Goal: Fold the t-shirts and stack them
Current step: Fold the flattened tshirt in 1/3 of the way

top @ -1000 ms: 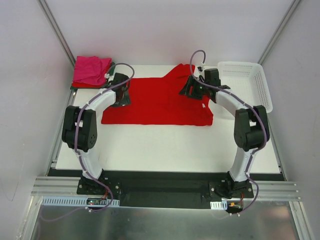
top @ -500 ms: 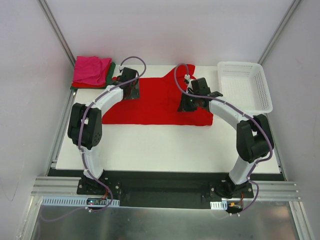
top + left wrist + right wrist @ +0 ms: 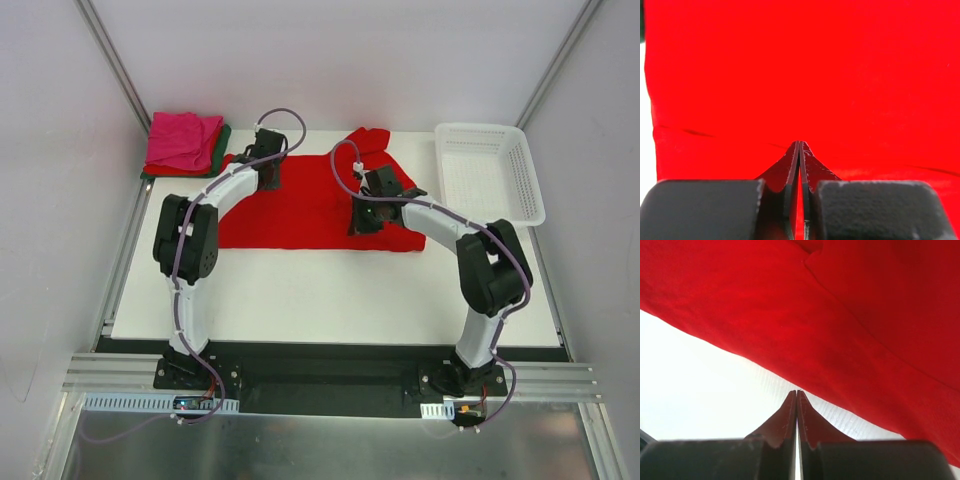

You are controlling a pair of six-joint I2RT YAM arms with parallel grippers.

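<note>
A large bright red t-shirt (image 3: 310,205) lies spread across the back middle of the white table (image 3: 330,290). My left gripper (image 3: 270,178) is over its upper left part. In the left wrist view that gripper (image 3: 799,143) is shut, tips together on flat red cloth (image 3: 840,75), with no fold seen pinched. My right gripper (image 3: 362,220) is at the shirt's lower middle. In the right wrist view it (image 3: 796,391) is shut on nothing, its tips over bare table (image 3: 700,380) just short of the shirt's edge (image 3: 865,315). Folded t-shirts (image 3: 183,140) are stacked at the back left, magenta pink on top.
A white plastic lattice basket (image 3: 492,172) stands at the back right corner, next to the shirt's right side. Grey walls and slanted metal frame bars (image 3: 112,60) close in the back and both sides. The arms' bases are bolted to the dark rail (image 3: 320,375) at the near edge.
Both arms have swung inward over the red shirt, the left up and to the right, the right down and to the left. Both grippers have gone from open to shut. The shirt's left edge is now partly hidden by the left arm.
</note>
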